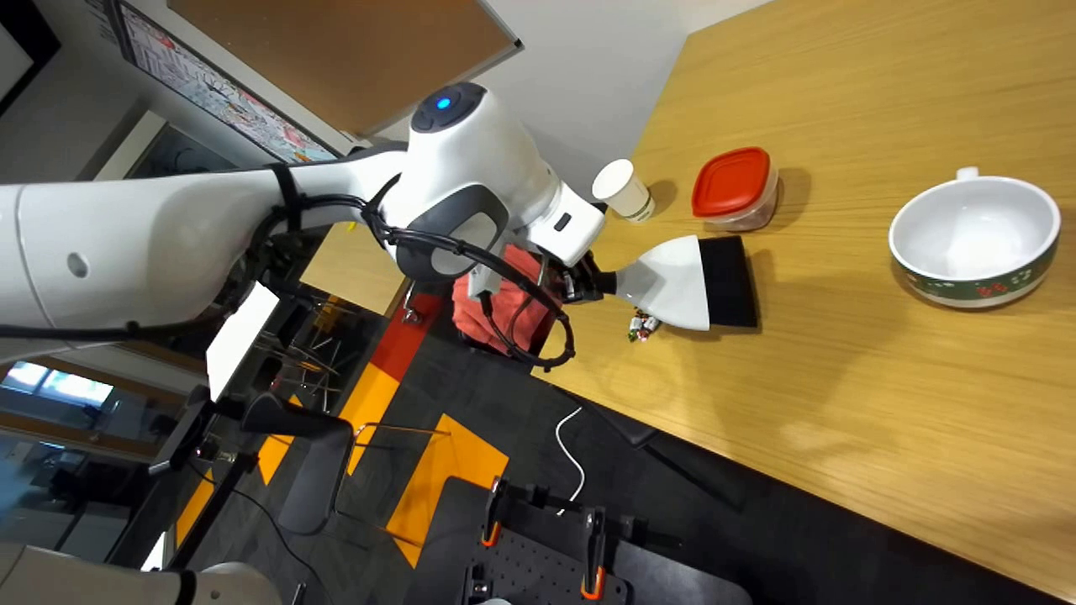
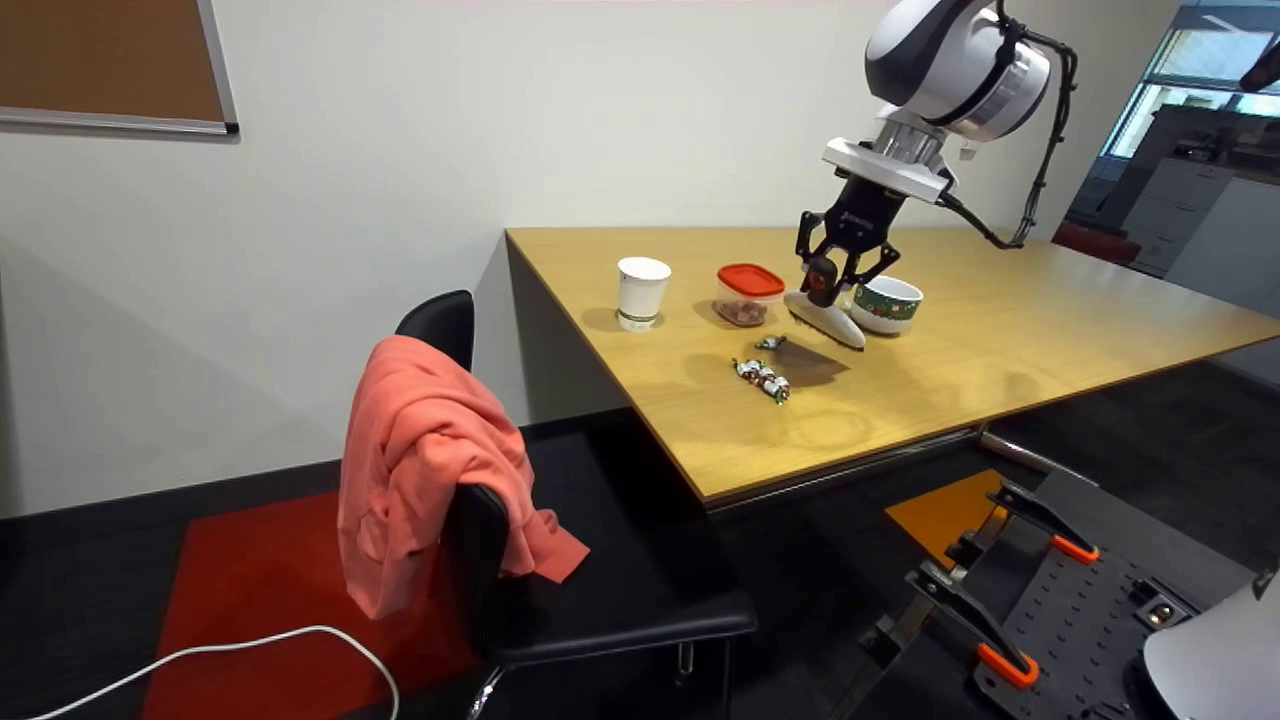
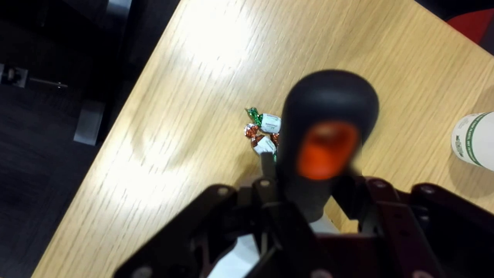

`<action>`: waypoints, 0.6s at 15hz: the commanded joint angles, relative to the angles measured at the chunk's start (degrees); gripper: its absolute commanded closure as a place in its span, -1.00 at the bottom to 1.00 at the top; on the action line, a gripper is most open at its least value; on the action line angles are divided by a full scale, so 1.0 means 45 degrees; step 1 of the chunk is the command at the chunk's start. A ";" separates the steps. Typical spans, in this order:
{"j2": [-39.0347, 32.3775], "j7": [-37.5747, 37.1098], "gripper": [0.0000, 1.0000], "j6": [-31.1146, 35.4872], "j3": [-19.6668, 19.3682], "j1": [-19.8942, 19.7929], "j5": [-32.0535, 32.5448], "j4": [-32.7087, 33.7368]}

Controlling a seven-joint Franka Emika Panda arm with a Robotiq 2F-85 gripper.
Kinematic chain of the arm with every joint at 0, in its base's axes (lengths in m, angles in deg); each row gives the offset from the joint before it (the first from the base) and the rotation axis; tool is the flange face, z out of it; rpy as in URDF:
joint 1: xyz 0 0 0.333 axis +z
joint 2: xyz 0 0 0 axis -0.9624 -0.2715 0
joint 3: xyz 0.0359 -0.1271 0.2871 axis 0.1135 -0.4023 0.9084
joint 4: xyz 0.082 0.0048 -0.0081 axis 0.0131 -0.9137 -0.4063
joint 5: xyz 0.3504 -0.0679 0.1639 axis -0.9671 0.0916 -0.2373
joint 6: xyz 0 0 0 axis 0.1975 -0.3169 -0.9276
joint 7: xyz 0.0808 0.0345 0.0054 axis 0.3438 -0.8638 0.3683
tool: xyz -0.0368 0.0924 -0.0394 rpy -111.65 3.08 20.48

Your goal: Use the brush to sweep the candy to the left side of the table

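My gripper is shut on the red-and-black handle of the brush. In the wrist view the handle's end rises between the fingers. In an exterior view the white fan body and black bristles point away from the arm. The brush is tilted, apparently just above the table, with a shadow beneath. The candy lies in a small cluster near the table's corner, with one piece apart. In the wrist view the handle hides part of the candy.
A white paper cup and a red-lidded container stand beyond the candy. A white and green bowl stands farther along the table. A chair with a salmon cloth is beside the table's end.
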 commanded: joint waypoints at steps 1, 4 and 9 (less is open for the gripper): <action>-0.1019 0.0887 0.73 -0.0839 0.0049 -0.0186 -0.0717 0.1124; -0.1833 0.1004 0.73 -0.1578 0.0048 -0.0209 -0.0767 0.2000; -0.2854 0.0863 0.73 -0.3121 -0.0002 -0.0172 -0.0404 0.3642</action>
